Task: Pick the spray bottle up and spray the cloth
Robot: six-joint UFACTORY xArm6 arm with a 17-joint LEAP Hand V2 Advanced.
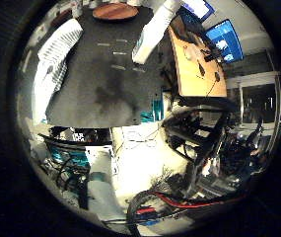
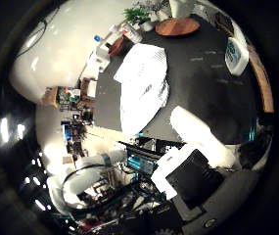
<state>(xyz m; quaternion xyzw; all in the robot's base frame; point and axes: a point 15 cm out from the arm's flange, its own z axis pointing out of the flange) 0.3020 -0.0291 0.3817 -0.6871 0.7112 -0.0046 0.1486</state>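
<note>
Seen from well above a dark table (image 1: 105, 74), with the robot hand (image 2: 197, 147) raised clear of everything on it. Visible only as a white finger (image 2: 197, 132) reaching straight out over the table's near edge and a black-and-white body part beside it; nothing held, nothing curled around, so released and relaxed as far as could be seen. White spray bottle (image 2: 237, 55) stood upright on the table toward its far side, well apart from the hand and not touched. White cloth (image 2: 144, 85) with faint stripes lay spread flat across the opposite part of the table, nearer the hand than the bottle, also untouched, its edge reaching the table's near rim. Round wooden tray (image 2: 177, 27) rested at the far end of the table beyond both; contents could not be made out. Small green plant (image 2: 138, 14) stood just past the table's far corner. Wooden desk (image 1: 199, 64) ran alongside the table near the bottle, with lit blue screens (image 1: 224, 37) behind it.
</note>
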